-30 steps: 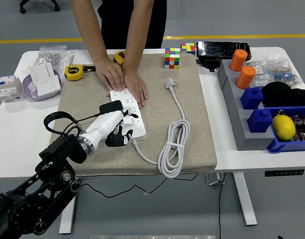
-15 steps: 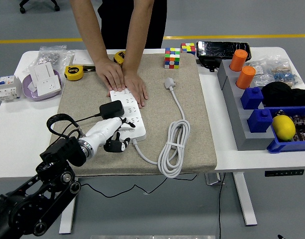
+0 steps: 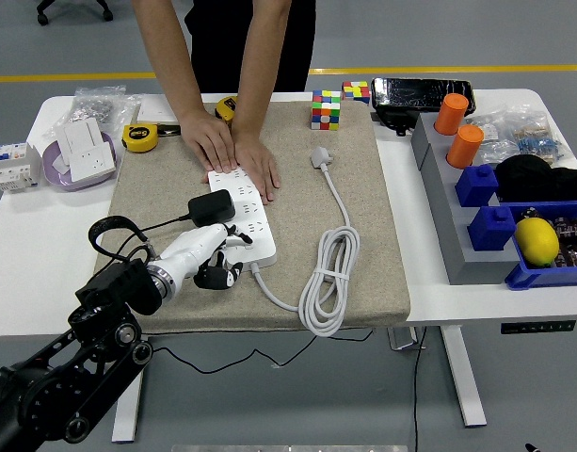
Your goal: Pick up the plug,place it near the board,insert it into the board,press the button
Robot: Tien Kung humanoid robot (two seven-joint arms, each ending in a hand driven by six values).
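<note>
A white power strip (image 3: 251, 218) lies on the beige mat (image 3: 363, 217). A black plug (image 3: 211, 207) stands on the strip's left side, with its black cable looping off to the left. My left hand (image 3: 216, 256) is just below the plug, at the strip's near end. Its dark fingers (image 3: 218, 276) are curled under the palm, one white finger reaches onto the strip, and it holds nothing. A person's two hands (image 3: 239, 155) press flat on the strip's far end. The right arm is not in view.
The strip's white cord and plug (image 3: 330, 273) lie coiled on the mat's right. Puzzle cubes (image 3: 327, 108), tape measures (image 3: 139, 137) and a socket in a purple dish (image 3: 81, 155) lie at the back. Blue bins, orange cups and a lemon (image 3: 537, 240) stand at the right.
My left hand has drawn back a little down and left, away from the black plug. The plug now stands on the strip by itself. The person's hands have not moved.
</note>
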